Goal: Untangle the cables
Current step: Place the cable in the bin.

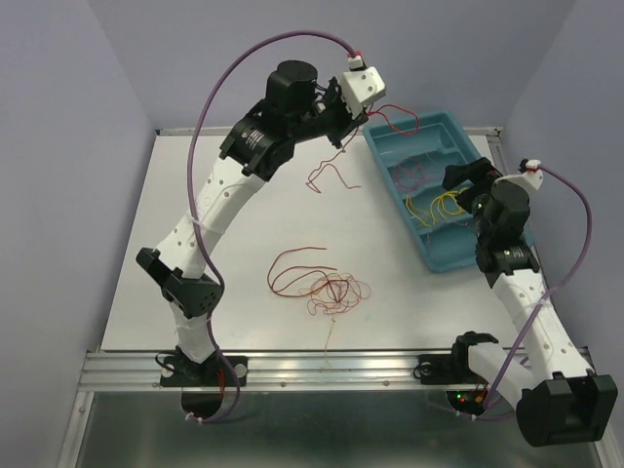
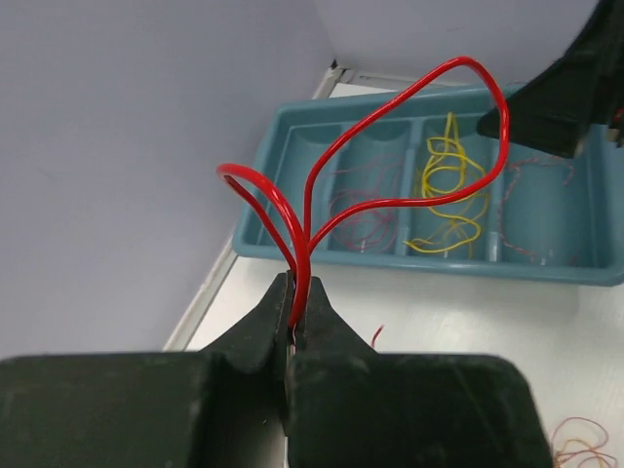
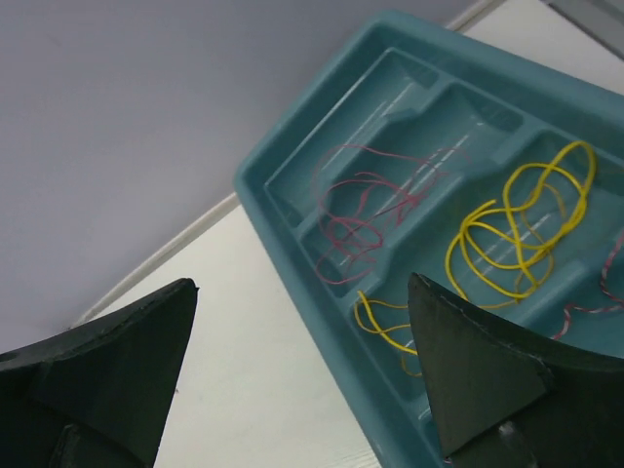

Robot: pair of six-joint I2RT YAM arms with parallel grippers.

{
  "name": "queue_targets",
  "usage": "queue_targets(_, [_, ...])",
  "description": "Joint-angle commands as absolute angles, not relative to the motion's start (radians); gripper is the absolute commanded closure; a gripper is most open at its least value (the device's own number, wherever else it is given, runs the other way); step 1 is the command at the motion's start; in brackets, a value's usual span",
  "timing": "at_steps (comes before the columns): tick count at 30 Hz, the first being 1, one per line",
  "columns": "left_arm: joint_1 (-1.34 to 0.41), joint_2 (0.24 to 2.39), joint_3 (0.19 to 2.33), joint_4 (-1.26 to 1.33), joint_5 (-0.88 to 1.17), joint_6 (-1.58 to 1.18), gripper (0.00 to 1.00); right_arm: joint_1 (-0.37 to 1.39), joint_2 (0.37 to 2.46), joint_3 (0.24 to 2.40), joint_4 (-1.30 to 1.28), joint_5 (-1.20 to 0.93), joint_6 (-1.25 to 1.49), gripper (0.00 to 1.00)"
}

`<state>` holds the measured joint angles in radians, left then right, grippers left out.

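The work was partly done: yellow cables and thin pink ones lay in the tray under the right claw, which stood wide open and empty, while the left claw was closed tight on a looping red cable rising above it. A tangle of red and orange strands lay on the desk, well apart from both claws, not yet sorted. Whether the red piece hanging below the left claw belonged to the held cable, I could not tell.
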<state>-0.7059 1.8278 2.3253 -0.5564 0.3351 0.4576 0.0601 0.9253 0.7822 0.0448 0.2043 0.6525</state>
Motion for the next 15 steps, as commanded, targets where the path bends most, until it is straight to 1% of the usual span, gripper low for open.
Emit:
queue_targets(1, [-0.706,1.677,2.215,-0.281,0.5,0.373,1.0,0.063,0.908,0.778,0.003,0.444,0.692,0.06])
queue_targets(5, [-0.716,1.657,2.18,-0.152,0.541,0.273,1.0,0.061,0.87,0.781,-0.046,0.572,0.69,0.06])
queue_targets(10, [-0.729,1.703,2.27,-0.111,0.59,0.203,1.0,0.061,0.824,0.793,-0.094,0.721,0.677,0.06])
queue_targets(15, [-0.733,1.718,2.249,-0.005,0.649,0.06,1.0,0.063,0.795,0.821,-0.13,0.778,0.649,0.06])
